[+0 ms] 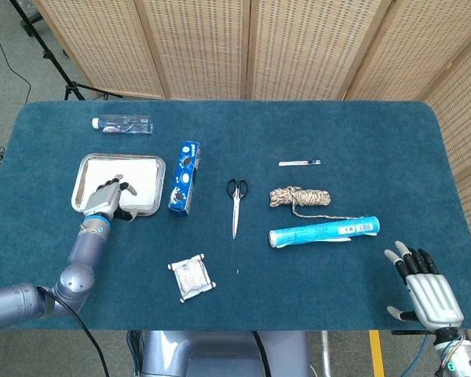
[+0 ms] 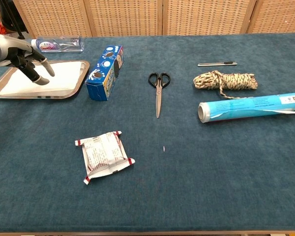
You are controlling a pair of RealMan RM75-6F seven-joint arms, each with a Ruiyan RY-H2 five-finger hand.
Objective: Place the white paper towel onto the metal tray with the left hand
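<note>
White paper towel [image 2: 39,81] is lying flat inside the metal tray [image 1: 155,165] at the worktop's left. Left hand [image 1: 104,198] is hovering over the tray's near edge, fingers [image 2: 43,67] released and spread, grasping nothing. Right hand [image 1: 425,292] is hovering open at the worktop's near right corner.
</note>
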